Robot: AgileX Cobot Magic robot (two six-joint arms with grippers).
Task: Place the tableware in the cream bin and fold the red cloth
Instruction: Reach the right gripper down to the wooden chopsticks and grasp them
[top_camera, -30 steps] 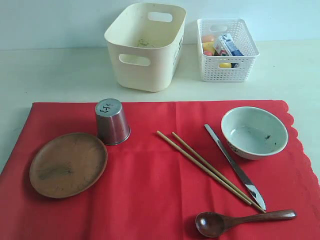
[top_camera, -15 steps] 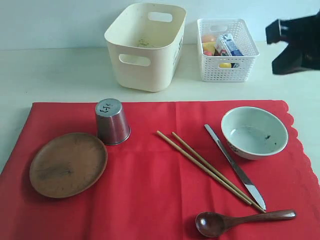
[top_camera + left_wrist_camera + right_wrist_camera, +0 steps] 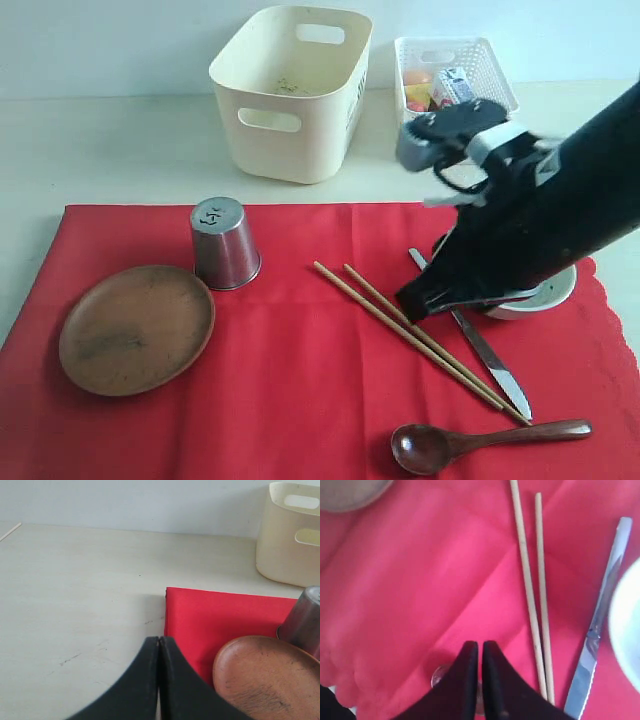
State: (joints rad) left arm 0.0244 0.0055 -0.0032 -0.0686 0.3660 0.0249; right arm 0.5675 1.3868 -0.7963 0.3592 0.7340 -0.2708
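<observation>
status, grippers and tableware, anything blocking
Left gripper shut, over bare table by red cloth corner. Right gripper shut, empty, above cloth beside chopsticks. No tableware seen in cream bin. Right arm hides most of bowl.

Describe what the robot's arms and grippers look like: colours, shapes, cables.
Only the right arm shows in the exterior view: bulky and black, carrying a grey-and-white block with looping black cables. Both the left gripper and right gripper have smooth black fingers, curved and tapering to narrow tips. No markings are visible.
</observation>
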